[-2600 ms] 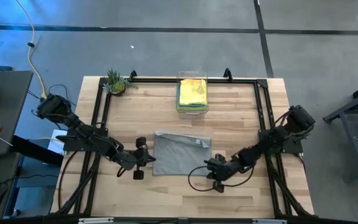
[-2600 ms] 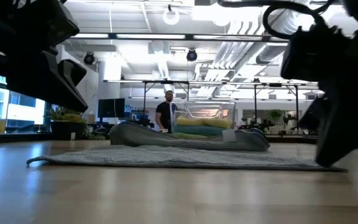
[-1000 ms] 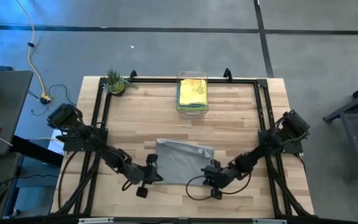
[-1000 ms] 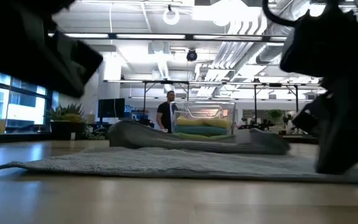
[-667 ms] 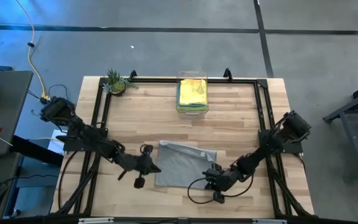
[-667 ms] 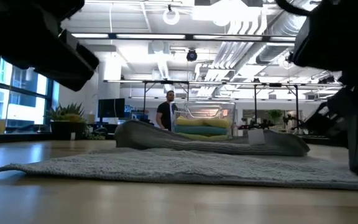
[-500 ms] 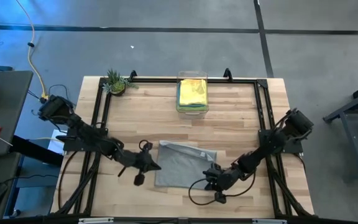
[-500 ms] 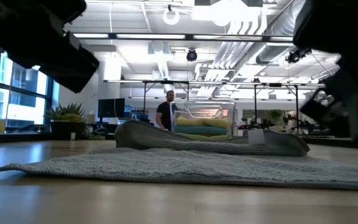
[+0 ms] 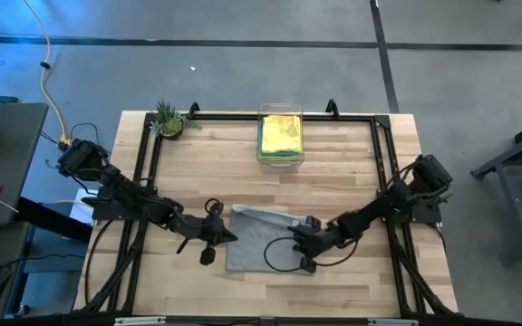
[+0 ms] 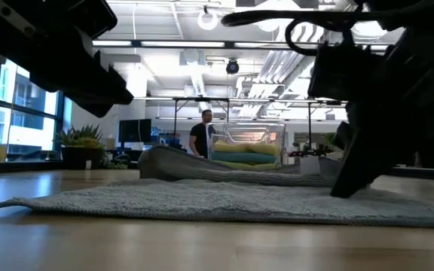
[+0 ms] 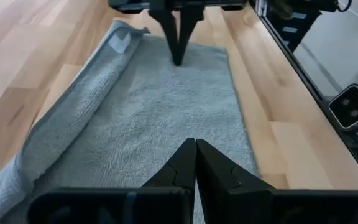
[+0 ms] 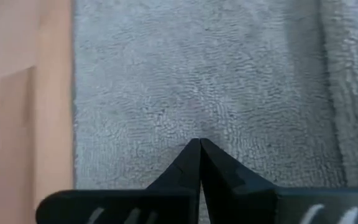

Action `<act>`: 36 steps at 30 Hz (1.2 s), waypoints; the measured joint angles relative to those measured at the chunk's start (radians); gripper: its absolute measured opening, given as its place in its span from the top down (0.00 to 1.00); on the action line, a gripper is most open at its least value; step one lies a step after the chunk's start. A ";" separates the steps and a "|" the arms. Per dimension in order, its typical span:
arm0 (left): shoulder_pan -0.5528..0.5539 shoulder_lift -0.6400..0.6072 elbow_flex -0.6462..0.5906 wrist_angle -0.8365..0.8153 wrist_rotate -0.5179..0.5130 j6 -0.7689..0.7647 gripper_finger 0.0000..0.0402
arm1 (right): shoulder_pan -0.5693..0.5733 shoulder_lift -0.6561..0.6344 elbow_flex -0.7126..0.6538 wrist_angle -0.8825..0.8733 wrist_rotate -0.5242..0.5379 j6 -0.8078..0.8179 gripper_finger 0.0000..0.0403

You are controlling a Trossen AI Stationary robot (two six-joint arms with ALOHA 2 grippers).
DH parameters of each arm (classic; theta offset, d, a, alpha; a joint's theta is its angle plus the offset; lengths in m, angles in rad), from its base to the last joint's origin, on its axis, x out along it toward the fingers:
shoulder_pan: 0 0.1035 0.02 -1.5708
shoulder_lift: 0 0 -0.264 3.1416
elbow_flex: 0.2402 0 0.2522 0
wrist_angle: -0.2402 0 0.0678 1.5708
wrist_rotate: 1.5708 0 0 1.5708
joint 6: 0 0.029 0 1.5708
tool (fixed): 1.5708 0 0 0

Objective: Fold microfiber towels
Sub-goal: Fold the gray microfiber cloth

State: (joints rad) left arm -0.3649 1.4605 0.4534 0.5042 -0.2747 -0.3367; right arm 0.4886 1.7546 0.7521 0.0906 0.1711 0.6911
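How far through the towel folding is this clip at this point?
Done: folded yellow, teal and green cloths sit stacked in the clear plastic bin.
In hand: the grey microfiber towel lies on the wooden table, its far edge rolled over. Both grippers are shut and hold nothing: left gripper at its left edge, right gripper over it.
Left: finishing the fold and binning it.

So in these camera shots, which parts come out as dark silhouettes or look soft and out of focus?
Low view: both arms are black silhouettes against the bright ceiling lights, and the near edge of the grey towel looks soft. Right wrist view: the right gripper is a dark shape at the frame's bottom, and the wood beside the towel is blurred.
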 joint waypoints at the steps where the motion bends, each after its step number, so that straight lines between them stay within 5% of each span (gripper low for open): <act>1: 0.000 0.000 0.000 0.001 -0.004 -0.001 1.00 | -0.009 -0.001 0.002 -0.015 0.004 0.000 1.00; 13: 0.045 -0.020 0.001 -0.039 -0.079 -0.018 1.00 | -0.081 -0.016 0.001 -0.060 0.030 -0.100 1.00; 30: 0.127 -0.055 0.000 -0.047 -0.019 -0.057 1.00 | -0.043 -0.250 -0.002 -0.227 0.063 -0.124 1.00; 36: 0.208 -0.075 0.001 -0.066 0.090 -0.122 0.96 | -0.077 -0.296 -0.002 -0.376 0.073 -0.098 1.00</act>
State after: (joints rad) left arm -0.1566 1.3853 0.4544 0.4378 -0.1844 -0.4592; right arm 0.4116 1.4584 0.7506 -0.2855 0.2441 0.5927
